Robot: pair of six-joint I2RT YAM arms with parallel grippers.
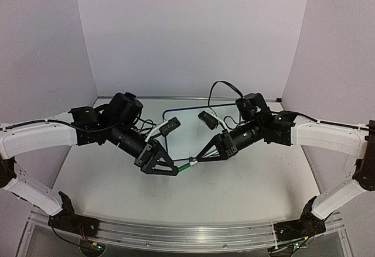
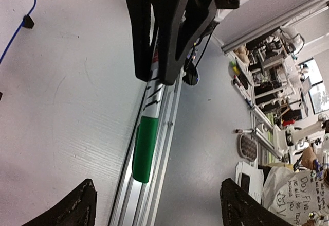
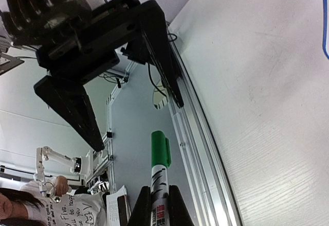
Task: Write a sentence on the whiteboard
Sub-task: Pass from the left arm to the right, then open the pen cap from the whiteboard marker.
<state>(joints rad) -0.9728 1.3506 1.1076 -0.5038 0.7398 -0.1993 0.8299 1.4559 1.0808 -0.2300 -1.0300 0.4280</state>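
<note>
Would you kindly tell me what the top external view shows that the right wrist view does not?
Only the top view: the arm bases and the whiteboard's far edge. Only the wrist view: the marker's label print and a person in the background. Both: the right gripper shut on the marker, the left gripper open.

Robotics lab. Top view: white table (image 1: pixel 246 187) boxed in by plain pale walls (image 1: pixel 193 34), aluminium rail (image 1: pixel 193 233) along the bottom edge, left arm (image 1: pixel 35 140) and right arm (image 1: pixel 334 137) mounted on it. Right side of the left wrist view: crowded benches (image 2: pixel 267 66) of equipment. Lower left of the right wrist view: another white robot arm (image 3: pixel 54 156), person (image 3: pixel 67 213) in a printed T-shirt beside it.
</note>
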